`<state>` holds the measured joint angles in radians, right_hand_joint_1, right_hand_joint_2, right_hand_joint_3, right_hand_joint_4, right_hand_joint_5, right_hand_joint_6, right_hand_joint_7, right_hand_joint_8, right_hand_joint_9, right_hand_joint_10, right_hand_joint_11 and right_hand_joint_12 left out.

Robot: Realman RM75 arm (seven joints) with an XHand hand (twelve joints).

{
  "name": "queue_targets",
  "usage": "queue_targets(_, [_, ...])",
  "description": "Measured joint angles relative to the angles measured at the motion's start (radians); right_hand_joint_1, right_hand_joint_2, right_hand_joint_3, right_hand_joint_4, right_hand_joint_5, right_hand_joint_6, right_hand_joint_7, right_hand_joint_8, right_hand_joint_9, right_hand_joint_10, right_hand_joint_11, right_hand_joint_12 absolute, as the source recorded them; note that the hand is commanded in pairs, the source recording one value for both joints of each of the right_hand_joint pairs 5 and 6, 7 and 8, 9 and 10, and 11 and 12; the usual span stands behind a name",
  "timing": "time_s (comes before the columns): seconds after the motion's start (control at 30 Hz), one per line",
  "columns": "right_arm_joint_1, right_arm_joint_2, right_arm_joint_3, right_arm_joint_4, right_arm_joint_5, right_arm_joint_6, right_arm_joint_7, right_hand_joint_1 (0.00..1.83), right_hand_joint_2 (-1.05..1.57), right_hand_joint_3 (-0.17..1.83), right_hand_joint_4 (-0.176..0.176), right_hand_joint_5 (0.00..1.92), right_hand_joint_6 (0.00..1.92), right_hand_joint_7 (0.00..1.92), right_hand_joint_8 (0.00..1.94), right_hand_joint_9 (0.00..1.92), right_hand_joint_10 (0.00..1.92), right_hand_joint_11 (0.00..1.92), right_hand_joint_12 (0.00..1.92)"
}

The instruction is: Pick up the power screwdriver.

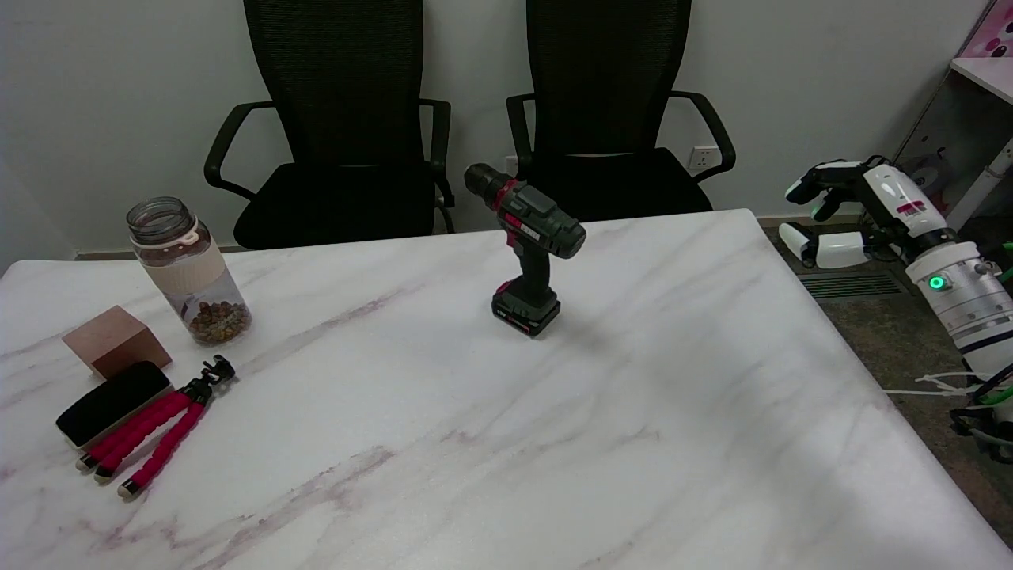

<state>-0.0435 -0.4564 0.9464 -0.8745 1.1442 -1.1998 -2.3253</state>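
The power screwdriver (529,245), black and dark green with red trim, stands upright on its battery base near the far middle of the marble table (491,427), its chuck pointing up-left. My right hand (843,214) hangs in the air beyond the table's right edge, far to the right of the tool. Its fingers are spread apart and hold nothing.
A glass jar (187,269) with brown bits, a brown block (115,339), a black eraser-like pad (112,402) and a small red-legged tripod (154,431) lie at the left. Two black office chairs (340,119) stand behind the table. A shelf (977,119) is at the far right.
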Motion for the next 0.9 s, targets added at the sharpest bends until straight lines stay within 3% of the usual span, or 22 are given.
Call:
queue_targets(0.37, [-0.029, -0.010, -0.026, -0.077, 0.050, 0.020, -0.038, 0.93, 0.55, 0.94, -0.176, 0.80, 0.80, 0.80, 0.80, 0.66, 0.66, 0.99, 0.99])
queue_targets(0.9, [-0.028, -0.109, -0.037, -0.229, 0.063, 0.167, -0.132, 0.92, 0.63, 0.91, -0.176, 0.84, 0.84, 0.84, 0.84, 0.69, 0.69, 1.01, 1.01])
